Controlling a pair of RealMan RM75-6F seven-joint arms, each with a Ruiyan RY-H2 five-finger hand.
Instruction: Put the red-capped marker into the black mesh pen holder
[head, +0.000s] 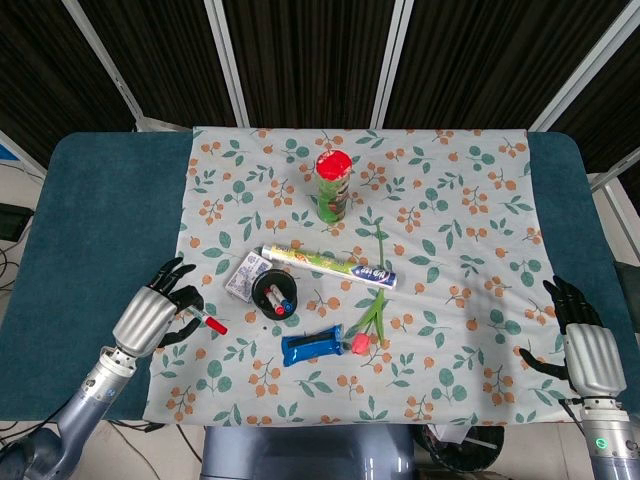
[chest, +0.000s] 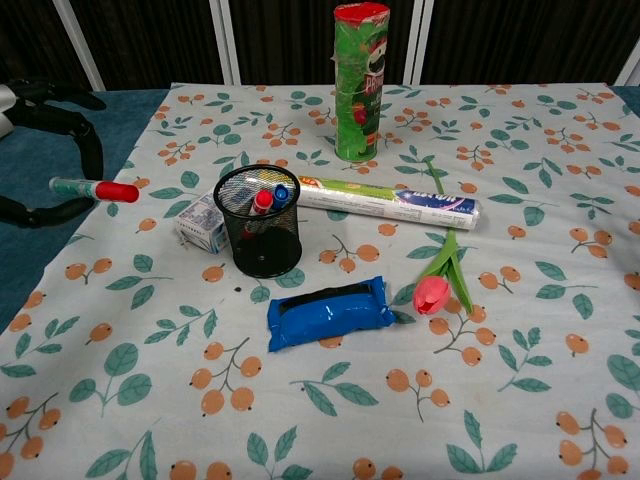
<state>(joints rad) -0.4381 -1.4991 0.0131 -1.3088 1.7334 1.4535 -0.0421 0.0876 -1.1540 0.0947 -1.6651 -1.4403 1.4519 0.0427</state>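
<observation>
Nearest the chest camera: bare floral cloth (chest: 330, 420), then a blue packet (chest: 330, 315). Left hand (head: 160, 310) by the surface's left edge, fingers pinching the red-capped marker (head: 208, 322), held roughly level, cap pointing toward the black mesh pen holder (head: 274, 293). Hovers just left of the holder, apart from it. Light pinch near the tail end: could slip or swing while tilting upright. Holder already carries two pens (chest: 270, 197), so could jam on them, or tip the holder if pushed sideways. Small carton (chest: 203, 222) touching the holder's left side, could get nudged. Right hand (head: 585, 350) open, empty, near the right edge.
</observation>
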